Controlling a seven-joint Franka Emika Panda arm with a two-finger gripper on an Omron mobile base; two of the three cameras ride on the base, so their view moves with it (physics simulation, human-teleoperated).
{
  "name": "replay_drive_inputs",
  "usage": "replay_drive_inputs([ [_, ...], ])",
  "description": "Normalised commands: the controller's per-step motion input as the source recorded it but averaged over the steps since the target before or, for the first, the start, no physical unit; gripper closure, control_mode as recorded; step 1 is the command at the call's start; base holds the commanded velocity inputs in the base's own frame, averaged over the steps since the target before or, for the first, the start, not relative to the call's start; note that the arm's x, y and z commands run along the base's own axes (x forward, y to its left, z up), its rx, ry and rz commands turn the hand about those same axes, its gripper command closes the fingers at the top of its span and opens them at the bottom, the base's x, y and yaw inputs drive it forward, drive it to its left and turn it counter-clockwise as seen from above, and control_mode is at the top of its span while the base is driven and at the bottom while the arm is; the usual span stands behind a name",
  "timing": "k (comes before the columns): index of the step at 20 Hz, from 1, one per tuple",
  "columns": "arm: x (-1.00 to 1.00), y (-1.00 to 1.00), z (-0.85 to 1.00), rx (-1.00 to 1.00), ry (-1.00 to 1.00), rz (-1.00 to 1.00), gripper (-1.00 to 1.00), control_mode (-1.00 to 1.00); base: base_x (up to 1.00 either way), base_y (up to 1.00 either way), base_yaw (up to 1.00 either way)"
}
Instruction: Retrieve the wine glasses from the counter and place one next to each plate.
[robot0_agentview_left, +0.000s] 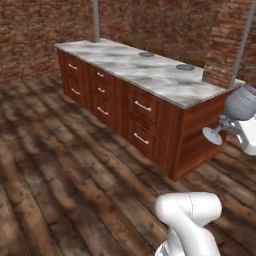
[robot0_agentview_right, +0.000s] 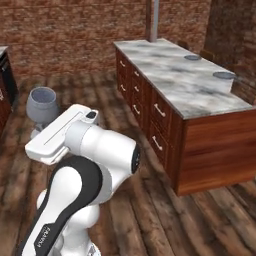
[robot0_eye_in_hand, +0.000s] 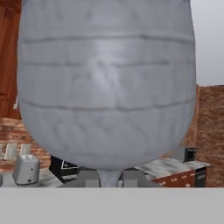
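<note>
My fingers (robot0_eye_in_hand: 109, 179) pinch the glass (robot0_eye_in_hand: 105, 83) at its thin stem, bowl just above them (light, fragile, slippery), so I keep a gentle hold there.

I log: wine glass (robot0_eye_in_hand: 107, 83), opaque greyish, smooth; island top (robot0_agentview_left: 150, 70), glossy grey-veined marble; cabinets (robot0_agentview_left: 145, 122), polished reddish wood, silver metal handles; floor (robot0_agentview_left: 60, 175), rough planks; walls (robot0_agentview_right: 65, 30), matt brick.

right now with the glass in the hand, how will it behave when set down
Likely top-heavy: the glass has a wide bowl over a thin stem and small foot, so it may tip. It looks thin-walled, probably fragile. The hand grips the stem, so it could swing.
</note>
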Motion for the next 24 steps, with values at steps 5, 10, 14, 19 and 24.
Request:
replay_drive_inputs([
  [5, 0.00, 0.00, 0.00, 0.00, 0.00, 0.00, 1.00, 1.00, 0.49, -1.00, 0.00],
  [10, 0.00, 0.00, 0.00, 0.00, 0.00, 0.00, 1.00, 1.00, 0.34, -1.00, 0.00],
  [14, 0.00, 0.00, 0.00, 0.00, 0.00, 0.00, 1.00, 1.00, 0.00, -1.00, 0.00],
  [19, 0.00, 0.00, 0.00, 0.00, 0.00, 0.00, 1.00, 1.00, 0.00, -1.00, 0.08],
  [24, 0.00, 0.00, 0.00, 0.00, 0.00, 0.00, 1.00, 1.00, 0.00, -1.00, 0.04],
])
